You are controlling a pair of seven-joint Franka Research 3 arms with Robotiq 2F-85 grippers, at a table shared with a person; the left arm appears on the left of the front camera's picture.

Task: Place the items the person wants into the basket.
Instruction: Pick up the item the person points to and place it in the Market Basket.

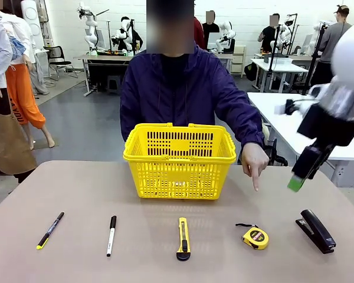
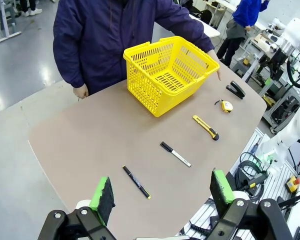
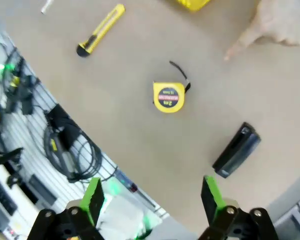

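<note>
Tape measure (image 1: 255,237) lies near-right on the table (image 1: 76,194), just left of the stapler (image 1: 316,230). The right gripper (image 3: 151,196) hovers above it to the right, fingers spread and empty.

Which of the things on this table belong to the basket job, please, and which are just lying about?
Job: yellow basket, tape measure the person's hand points toward.
Lying about: white marker, utility knife, black stapler, yellow-tipped pen.

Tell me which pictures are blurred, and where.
Front view: the right gripper is smeared by motion. Right wrist view: soft all over, including the tape measure. Left wrist view: sharp, the table edge bowed by the lens.
</note>
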